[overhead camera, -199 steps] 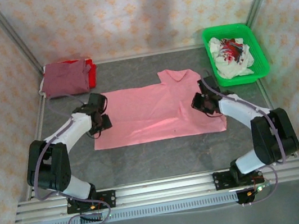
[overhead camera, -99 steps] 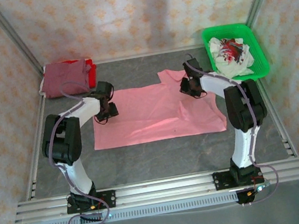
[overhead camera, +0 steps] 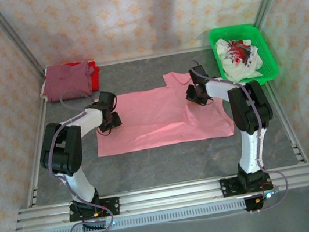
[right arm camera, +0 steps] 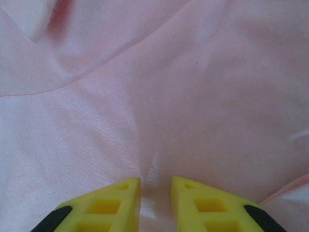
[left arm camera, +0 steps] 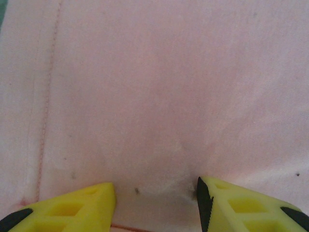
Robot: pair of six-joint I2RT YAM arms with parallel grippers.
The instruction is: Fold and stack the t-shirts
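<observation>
1 pink t-shirt [overhead camera: 161, 118] lies left-right, collar far; left gripper [left arm camera: 155, 187] apart, right gripper [right arm camera: 155, 181] part open.

a green plastic basket [overhead camera: 265, 45] sits at the far right corner of the grey table [overhead camera: 167, 161]; crumpled white cloth with red markings [overhead camera: 239, 58] lies inside it; patterned cream wallpaper [overhead camera: 138, 12] covers the walls behind and to both sides; an aluminium rail [overhead camera: 173, 194] runs along the near edge
</observation>
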